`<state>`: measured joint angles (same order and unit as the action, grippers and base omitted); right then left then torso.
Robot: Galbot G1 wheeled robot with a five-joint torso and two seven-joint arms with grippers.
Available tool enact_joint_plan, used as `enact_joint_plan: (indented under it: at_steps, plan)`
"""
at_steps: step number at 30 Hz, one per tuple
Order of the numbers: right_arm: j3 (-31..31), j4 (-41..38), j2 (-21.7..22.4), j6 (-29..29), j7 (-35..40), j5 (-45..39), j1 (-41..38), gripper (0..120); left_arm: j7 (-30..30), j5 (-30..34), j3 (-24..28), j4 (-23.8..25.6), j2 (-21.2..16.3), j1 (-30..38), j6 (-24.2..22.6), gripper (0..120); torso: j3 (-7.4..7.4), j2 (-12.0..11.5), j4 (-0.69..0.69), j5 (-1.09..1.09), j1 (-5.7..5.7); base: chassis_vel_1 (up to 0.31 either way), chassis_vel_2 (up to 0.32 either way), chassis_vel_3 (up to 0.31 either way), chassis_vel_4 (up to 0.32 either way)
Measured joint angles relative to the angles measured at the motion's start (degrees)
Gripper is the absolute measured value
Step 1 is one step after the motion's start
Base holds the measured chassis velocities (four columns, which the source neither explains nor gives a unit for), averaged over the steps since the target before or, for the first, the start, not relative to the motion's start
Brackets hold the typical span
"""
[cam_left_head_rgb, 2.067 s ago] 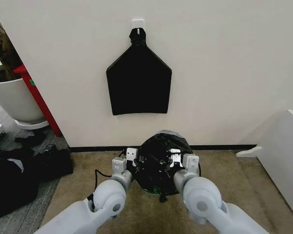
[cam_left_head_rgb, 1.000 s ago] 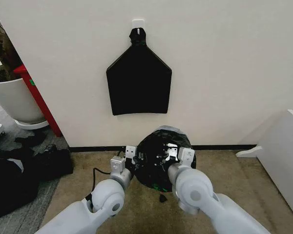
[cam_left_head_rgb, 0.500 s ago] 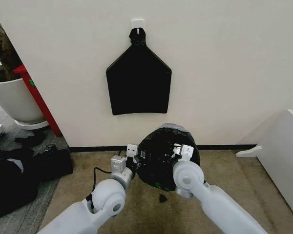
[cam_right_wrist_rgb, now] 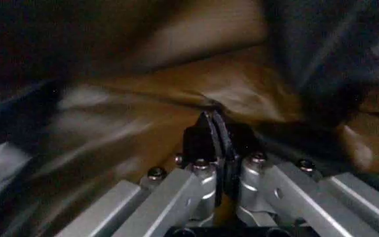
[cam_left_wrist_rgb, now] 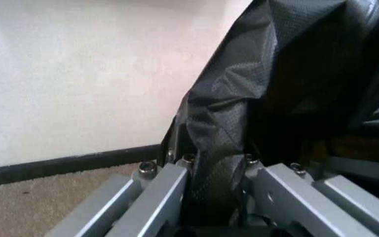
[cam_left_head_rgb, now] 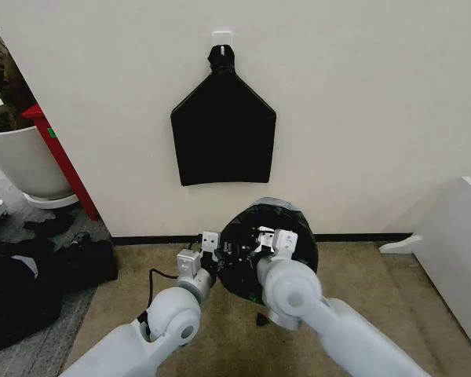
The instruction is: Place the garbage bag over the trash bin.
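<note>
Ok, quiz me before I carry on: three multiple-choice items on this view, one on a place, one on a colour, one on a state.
1. Where does the garbage bag sit?
A. on the floor against the wall
B. on the hook on the wall
C. beside the plant pot

2. What colour is the flat bag bundle on the wall?
A. white
B. red
C. black

3. How is the right gripper?
A. wide open
B. shut inside the garbage bag
C. holding a cable

Answers:
1 A: it sits on the carpet at the baseboard.
2 C: the bundle is plain black.
3 B: its fingers are closed on nothing; the left gripper grips the bag.
</note>
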<state>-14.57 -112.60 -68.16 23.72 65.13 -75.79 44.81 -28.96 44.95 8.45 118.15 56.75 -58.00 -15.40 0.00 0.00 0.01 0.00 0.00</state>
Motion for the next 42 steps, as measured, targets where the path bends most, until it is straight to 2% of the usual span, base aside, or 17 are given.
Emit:
enact_joint_plan:
  at_steps: [5, 9, 15, 18, 20, 27, 33, 38, 42]
  plan:
    - [1.97, 3.34, 0.72, 0.93, -0.73, 0.47, 0.84, 0, 0.15, 0.04, -0.37, 0.35, -0.11, -0.14, 0.0, 1, 0.0, 0.0, 0.0, 0.0, 0.0, 0.0, 0.0, 0.0, 0.0]
    - [2.81, 2.88, 1.98, 1.19, -0.56, -0.21, 1.89, 0, 0.24, 0.05, -0.66, 0.34, -0.22, -0.1, 0.0, 1, 0.0, 0.0, -0.02, 0.0, 0.0, 0.0, 0.0, 0.0, 0.0]
    - [1.84, -5.1, 3.45, 0.63, 1.98, -3.75, 1.13, 0, 0.45, 0.05, -0.75, -0.06, -0.15, 0.04, 0.0, 1, 0.0, 0.0, -0.02, 0.0, 0.0, 0.0, 0.0, 0.0, 0.0]
    - [0.55, -6.49, 2.96, -0.05, 2.37, -4.36, -0.07, 0, 0.48, 0.03, -0.68, -0.22, -0.09, -0.03, 0.01, 1, 0.0, 0.0, -0.01, 0.0, 0.0, 0.0, 0.0, 0.0, 0.0]
    - [-0.3, -5.56, 1.91, -0.33, 2.23, -4.05, -1.0, 0, 0.5, 0.02, -0.61, -0.24, -0.04, -0.09, 0.01, 1, 0.0, 0.0, 0.0, 0.0, 0.0, 0.0, 0.0, 0.0, 0.0]
    - [0.53, 4.94, -1.83, -0.41, -0.11, -0.03, -1.46, 0, 0.98, 0.04, -1.14, 1.03, -0.5, -0.92, 0.06, 1, 0.0, 0.0, 0.0, 0.0, 0.0, 0.0, 0.0, 0.0, 0.0]
    - [2.19, 10.05, -2.12, -0.6, -0.02, -0.06, -1.76, 0, 1.47, 0.05, -1.64, 2.04, -0.7, -1.53, 0.16, 1, 0.0, 0.0, -0.01, 0.0, 0.0, 0.0, 0.0, 0.0, 0.0]
    - [2.11, 5.1, -0.54, -0.98, 1.67, -2.42, -1.56, 0, 1.54, 0.03, -2.0, 1.71, -0.58, -1.57, 0.22, 1, 0.0, 0.0, -0.01, 0.0, 0.0, 0.0, 0.0, 0.0, 0.0]
    - [0.41, -2.06, 0.79, -1.96, 4.93, -5.97, -1.88, 0, 1.6, -0.41, -2.03, 0.7, -0.12, -1.65, 0.36, 1, -0.01, 0.01, -0.01, -0.01, -0.01, 0.0, 0.0, 0.0, 0.0]
